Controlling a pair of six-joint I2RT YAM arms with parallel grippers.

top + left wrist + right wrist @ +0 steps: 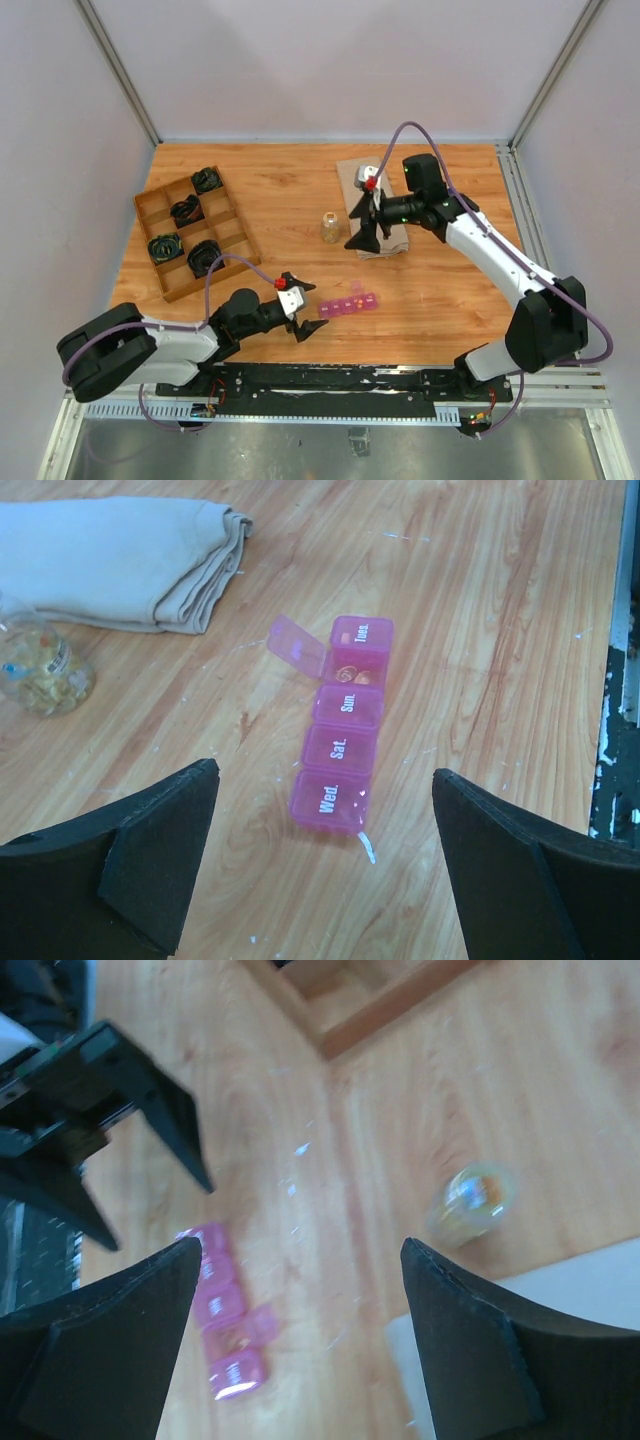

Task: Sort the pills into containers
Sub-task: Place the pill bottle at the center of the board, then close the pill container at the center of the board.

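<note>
The containers are a magenta-pink strip of lidded compartments (348, 304) lying on the table near the front. In the left wrist view the strip (344, 728) shows labels Wed., Sat., Sun., Tues.; one compartment stands open with orange pills (348, 673) inside and its lid flipped up. The strip also shows blurred in the right wrist view (222, 1305). My left gripper (304, 308) is open and empty just left of the strip. My right gripper (362, 228) is open and empty, raised over the folded cloth, behind the strip.
A small clear round bottle (329, 227) with pills stands left of the right gripper; it shows in the left wrist view (40, 670) too. A folded beige cloth (378, 205) lies behind. A brown wooden divided tray (190, 232) with black items sits at the left.
</note>
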